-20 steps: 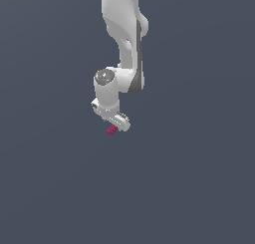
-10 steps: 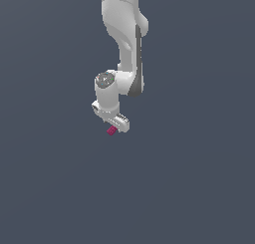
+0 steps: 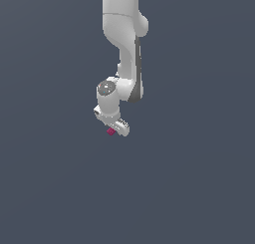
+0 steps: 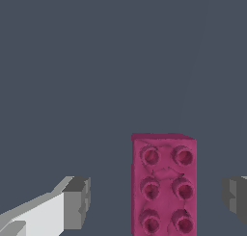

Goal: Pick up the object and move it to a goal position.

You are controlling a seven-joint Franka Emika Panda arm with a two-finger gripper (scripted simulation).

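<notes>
The object is a small magenta-pink rectangular block (image 4: pixel 164 184) with two rows of round studs on top, lying on the flat grey floor. In the exterior view the block (image 3: pixel 110 132) shows just under the white hand. My gripper (image 4: pixel 157 201) is open; one grey fingertip (image 4: pixel 77 201) stands on one side of the block and the other fingertip (image 4: pixel 235 194) on the opposite side, with gaps to both. In the exterior view the gripper (image 3: pixel 115 129) hangs low over the block, at the end of the white arm.
Plain dark grey floor (image 3: pixel 199 178) all around, with no other objects, walls or edges in view. The white arm (image 3: pixel 124 49) comes down from the top of the exterior view.
The hand has come down a little closer to the block. The block has not moved.
</notes>
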